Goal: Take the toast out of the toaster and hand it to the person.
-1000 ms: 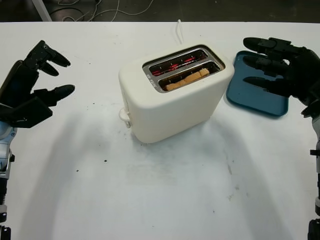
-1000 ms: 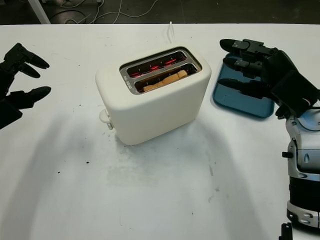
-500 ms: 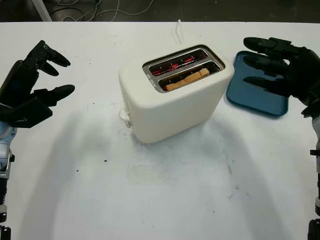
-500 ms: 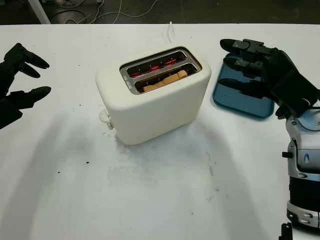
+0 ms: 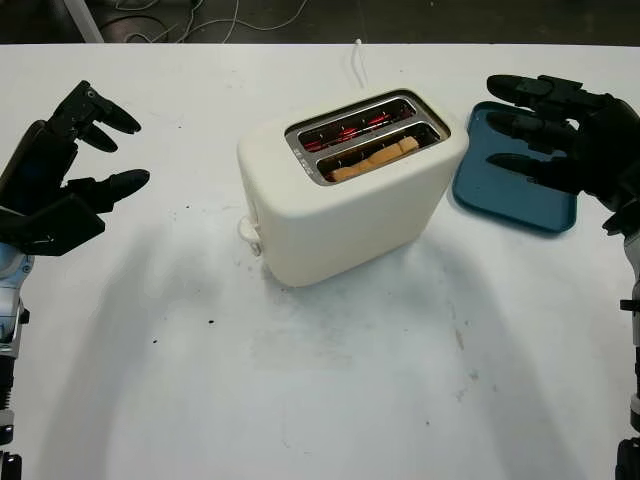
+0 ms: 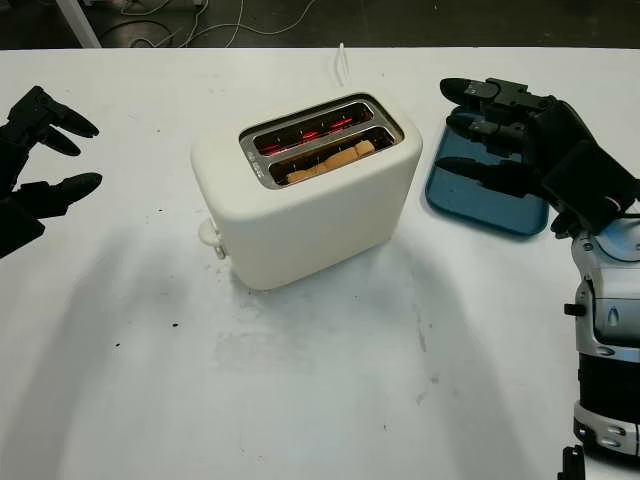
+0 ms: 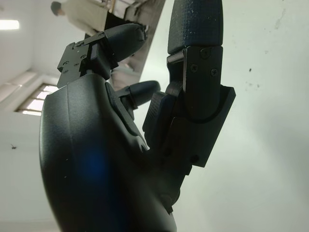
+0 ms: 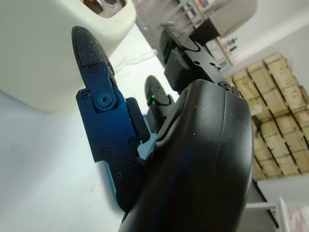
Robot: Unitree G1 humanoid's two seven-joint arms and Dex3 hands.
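Nothing moved: toast (image 5: 375, 158) sits in toaster (image 5: 345, 200).

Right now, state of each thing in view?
toaster: upright, elements in the far slot glowing red
toast: down in the near slot
blue tray: flat on the table, nothing on it
left hand: open, left of toaster
right hand: open, above tray

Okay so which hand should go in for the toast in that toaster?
Probably the right hand: open, above the blue tray, beside the cream toaster, nearer the browned toast slice in the nearer slot. The left hand, also open, is farther off.
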